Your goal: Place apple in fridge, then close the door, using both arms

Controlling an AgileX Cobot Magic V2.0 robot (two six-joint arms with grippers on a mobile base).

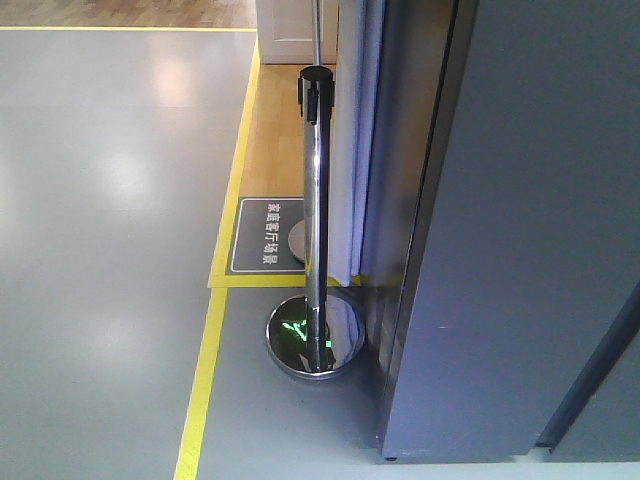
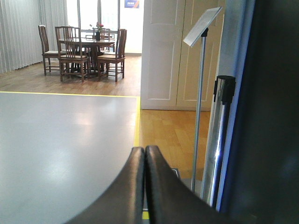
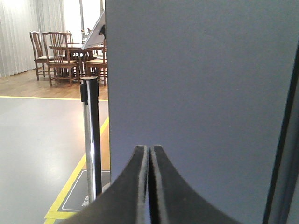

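The fridge (image 1: 530, 220) fills the right of the front view as a tall dark grey slab, and its grey face (image 3: 201, 84) fills most of the right wrist view. The door (image 1: 600, 390) seems to show as a dark grey edge at the lower right of the front view. The apple is out of view. In the left wrist view my left gripper (image 2: 145, 149) is shut with nothing between its fingers, pointing over the grey floor beside the fridge's dark side (image 2: 271, 116). My right gripper (image 3: 149, 147) is shut and empty, pointing at the fridge face.
A chrome stanchion post (image 1: 316, 200) on a round base (image 1: 313, 338) stands just left of the fridge, with a sign stand (image 2: 201, 93) behind it. Yellow floor tape (image 1: 215, 320) borders the grey floor. A dining table with chairs (image 2: 86, 51) stands far back.
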